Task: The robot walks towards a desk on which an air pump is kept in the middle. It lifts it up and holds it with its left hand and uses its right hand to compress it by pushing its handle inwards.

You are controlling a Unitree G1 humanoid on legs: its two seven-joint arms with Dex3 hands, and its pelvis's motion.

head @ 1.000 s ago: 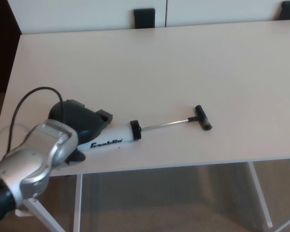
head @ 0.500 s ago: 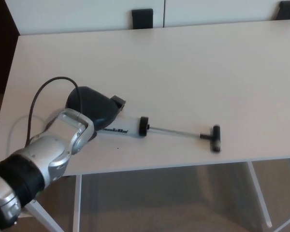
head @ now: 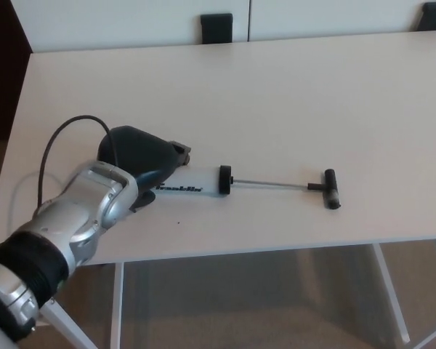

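The air pump lies across the front middle of the pale desk. Its white barrel carries dark lettering and ends in a black collar. From there a thin rod runs right to a black T-handle, fully pulled out. My left hand comes in from the lower left on a silver forearm and is closed over the barrel's left end, hiding that end. I cannot tell whether the pump rests on the desk or hangs just above it. My right hand does not show.
The desk's front edge runs just below the pump, with white legs and floor beneath. Two black brackets stand at the far edge. A black cable loops off my left wrist.
My left hand has moved to the right with the pump's barrel in it. The pump has swung, so its handle now sits farther right and nearer the front edge.
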